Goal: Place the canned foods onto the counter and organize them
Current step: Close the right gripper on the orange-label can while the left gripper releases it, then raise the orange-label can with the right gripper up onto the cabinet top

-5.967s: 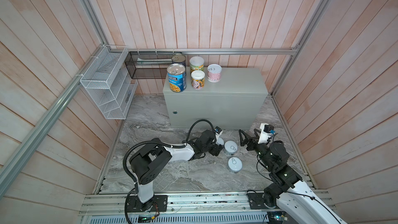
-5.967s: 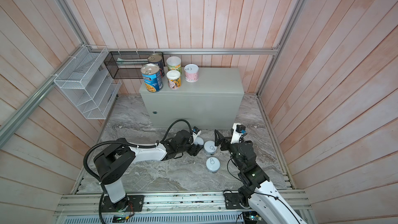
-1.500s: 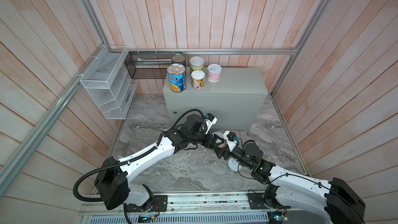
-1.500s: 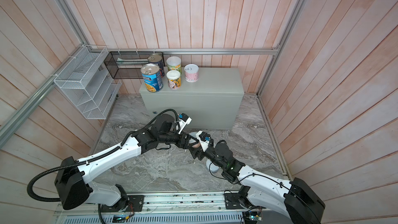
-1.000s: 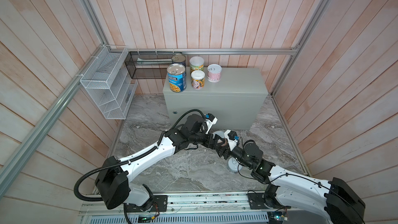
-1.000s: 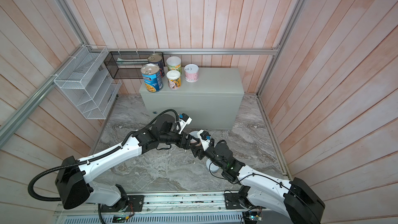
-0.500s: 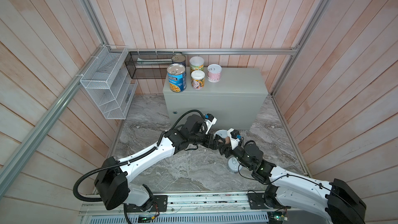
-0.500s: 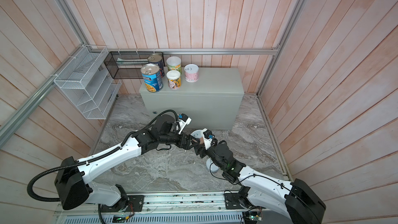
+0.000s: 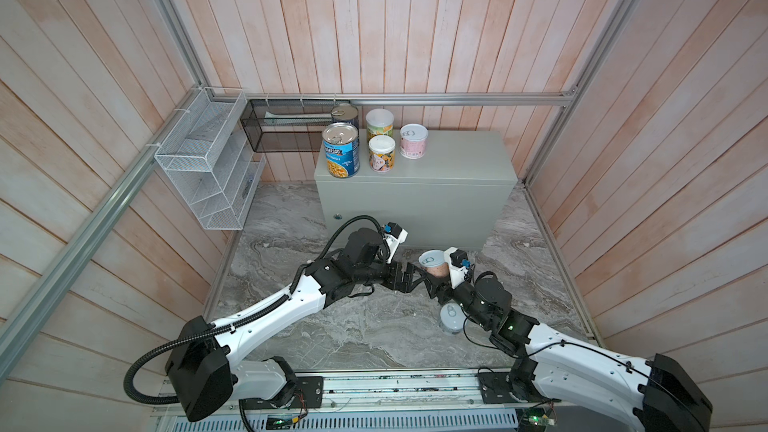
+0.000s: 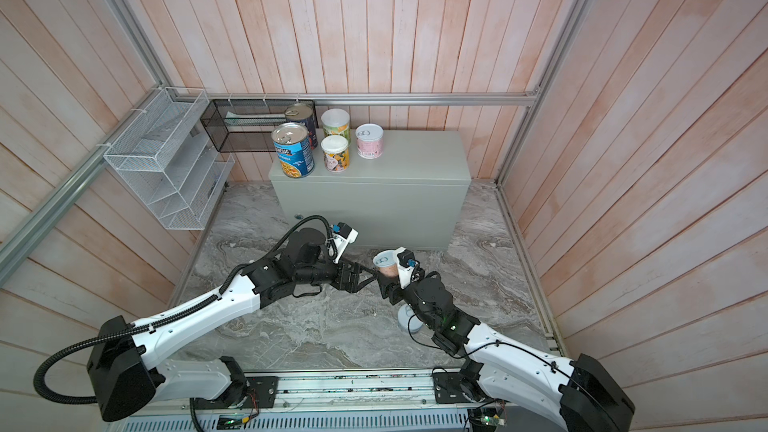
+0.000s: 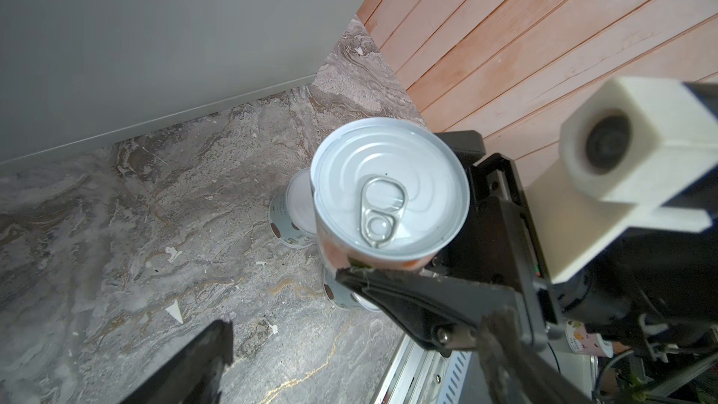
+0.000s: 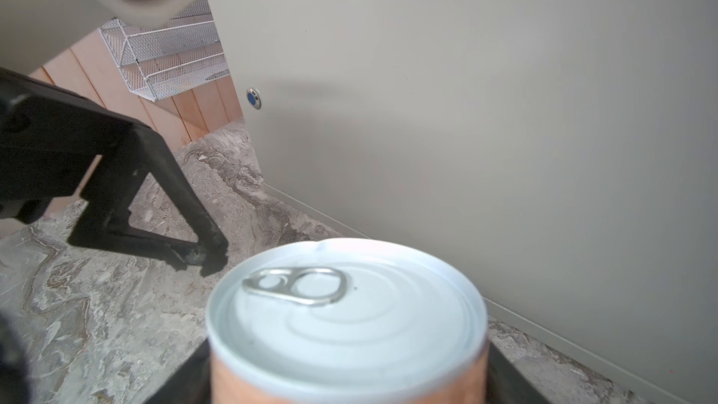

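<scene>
My right gripper (image 9: 436, 278) (image 12: 345, 382) is shut on a short pink can with a white pull-tab lid (image 9: 433, 264) (image 10: 385, 264) (image 11: 388, 188) (image 12: 345, 316), held upright above the marble floor in front of the counter (image 9: 453, 160) (image 10: 415, 155). Just left of that can, my left gripper (image 9: 409, 280) (image 10: 361, 278) (image 11: 281, 301) is open; one fingertip (image 11: 345, 275) is at the can's side. Several cans stand at the counter's left end, among them the blue Progresso (image 9: 340, 151). Two short cans (image 11: 291, 215) (image 11: 342, 297) sit on the floor under the arms.
A white wire rack (image 9: 203, 168) hangs on the left wall, and a black mesh basket (image 9: 286, 126) sits at the back beside the counter. Wooden walls close in three sides, and a metal rail (image 9: 374, 388) runs along the front. The counter's right half is bare.
My left gripper's jaws have spread wide and let go of the pink can. The can stays in my right gripper and has shifted slightly to the right.
</scene>
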Controlling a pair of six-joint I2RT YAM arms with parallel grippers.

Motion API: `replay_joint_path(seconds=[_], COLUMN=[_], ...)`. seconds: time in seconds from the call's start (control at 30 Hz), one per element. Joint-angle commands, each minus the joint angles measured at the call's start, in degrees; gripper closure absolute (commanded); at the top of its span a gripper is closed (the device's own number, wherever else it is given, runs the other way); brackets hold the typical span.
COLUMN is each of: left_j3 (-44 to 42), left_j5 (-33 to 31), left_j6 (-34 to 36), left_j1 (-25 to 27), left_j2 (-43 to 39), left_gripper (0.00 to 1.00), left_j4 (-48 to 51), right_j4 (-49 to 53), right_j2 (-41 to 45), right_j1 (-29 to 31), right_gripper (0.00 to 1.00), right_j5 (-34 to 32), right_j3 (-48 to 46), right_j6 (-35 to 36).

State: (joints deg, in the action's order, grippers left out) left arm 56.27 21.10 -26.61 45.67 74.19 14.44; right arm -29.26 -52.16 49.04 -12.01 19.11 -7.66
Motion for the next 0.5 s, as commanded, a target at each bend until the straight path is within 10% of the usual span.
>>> replay_joint_path(seconds=[0.0, 0.47], left_j3=[-2.12, -2.71], left_j5=[-2.8, -7.2], left_j6=[-0.1, 2.18], left_j1=[-0.92, -2.14], left_j2=[-3.06, -4.95], left_gripper=[0.0, 0.0], left_j4=[-2.06, 0.81], right_j4=[-1.66, 1.98], right_j2=[2.6, 3.72], right_j1=[-0.24, -0.23], right_gripper=[0.3, 0.3], right_j5=[-2.05, -1.09], right_j3=[2.36, 6.62], right_j6=[-1.79, -3.58])
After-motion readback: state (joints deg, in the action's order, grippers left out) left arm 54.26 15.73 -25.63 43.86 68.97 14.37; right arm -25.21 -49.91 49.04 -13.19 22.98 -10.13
